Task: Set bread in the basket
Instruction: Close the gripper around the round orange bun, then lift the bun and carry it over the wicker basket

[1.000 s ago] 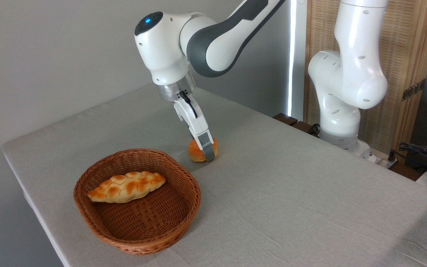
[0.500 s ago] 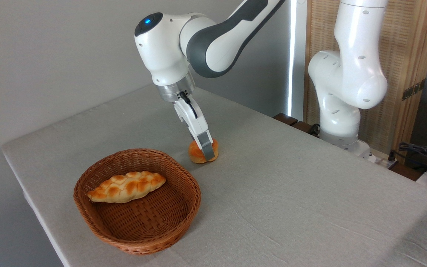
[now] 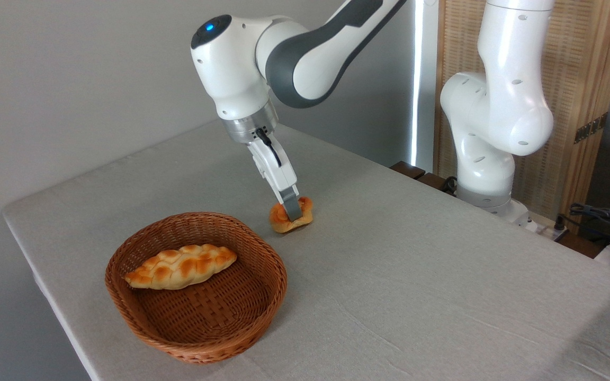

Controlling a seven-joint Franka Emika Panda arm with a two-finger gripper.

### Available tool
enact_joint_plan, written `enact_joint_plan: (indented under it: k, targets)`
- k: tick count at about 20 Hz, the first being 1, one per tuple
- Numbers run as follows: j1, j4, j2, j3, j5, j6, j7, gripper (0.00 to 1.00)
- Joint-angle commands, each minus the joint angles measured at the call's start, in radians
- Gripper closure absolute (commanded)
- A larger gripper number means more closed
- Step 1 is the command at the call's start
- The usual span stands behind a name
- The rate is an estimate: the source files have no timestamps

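The bread, a small orange-golden bun, is at the table's middle, just behind and to the right of the basket. My gripper reaches down onto it from above and is shut on it. The grey near finger crosses the bun's front; the far finger is hidden behind it. The bun looks pinched and tilted, with its paler underside showing at the lower left. The shallow round brown wicker basket stands near the table's front left edge.
A long pale braided loaf lies in the basket's back half. The arm's white base stands at the table's right rear. Cables lie off the right edge. The table's left edge runs close by the basket.
The fingers have closed from wide open on the bun. The bun went from round and flat on the table to squeezed and tilted.
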Motion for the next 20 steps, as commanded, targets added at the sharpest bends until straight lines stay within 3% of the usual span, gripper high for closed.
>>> enact_joint_plan:
  k: [1, 5, 11, 13, 16, 18, 19, 20]
  targets:
    - [0.001, 0.185, 0.001, 0.105, 0.033, -0.201, 0.143, 0.73]
    - [0.001, 0.311, 0.006, 0.181, 0.031, -0.202, 0.224, 0.66]
    - [0.001, 0.314, 0.084, 0.236, 0.031, 0.089, 0.345, 0.62]
    - [0.001, 0.311, 0.13, 0.239, 0.033, 0.189, 0.37, 0.55]
    - [0.001, 0.297, 0.177, 0.237, 0.033, 0.326, 0.404, 0.41]
    - [0.001, 0.278, 0.185, 0.239, 0.034, 0.354, 0.41, 0.22]
    - [0.002, 0.264, 0.188, 0.239, 0.034, 0.363, 0.418, 0.01]
    - [0.002, 0.25, 0.194, 0.239, 0.034, 0.364, 0.419, 0.0]
